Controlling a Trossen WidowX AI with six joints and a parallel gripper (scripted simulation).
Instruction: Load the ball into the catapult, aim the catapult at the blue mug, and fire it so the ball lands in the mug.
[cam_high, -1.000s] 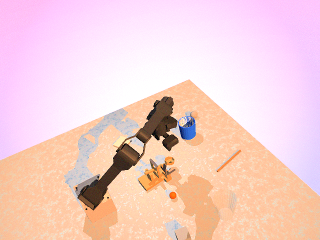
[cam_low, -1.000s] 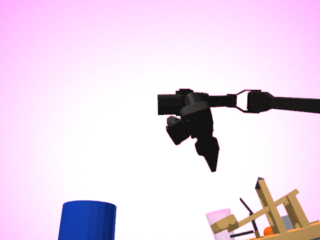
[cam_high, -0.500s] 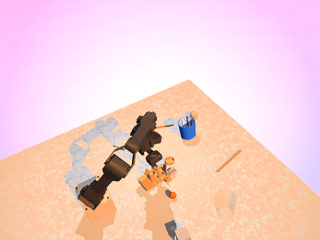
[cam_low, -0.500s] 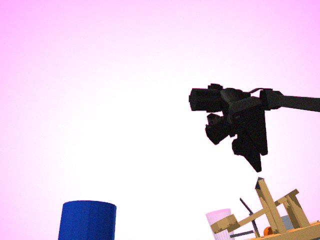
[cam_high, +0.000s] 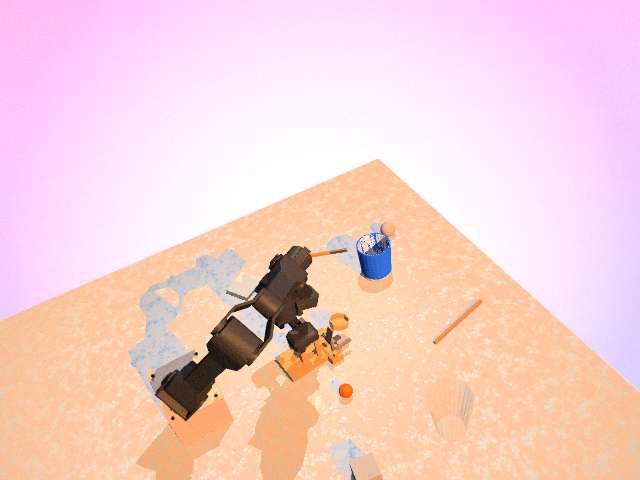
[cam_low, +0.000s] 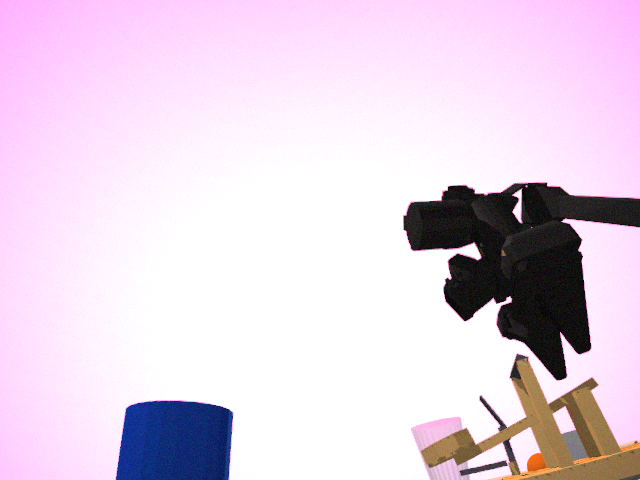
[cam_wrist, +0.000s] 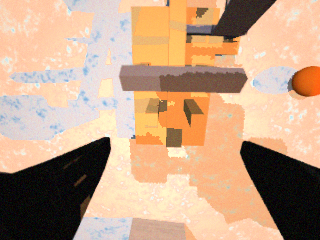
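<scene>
The wooden catapult stands on the table with its empty cup held low, on the side towards the blue mug. The orange ball lies on the table beside the catapult, apart from it. My gripper is open and empty. It points down and hangs just above the catapult's frame, near the crossbar. The ball is off to the right in the wrist view, outside the fingers.
An orange rod lies right of the catapult, and a second rod lies left of the mug. A pale ball sits behind the mug. A translucent cup, a small box and a flat tile also stand around.
</scene>
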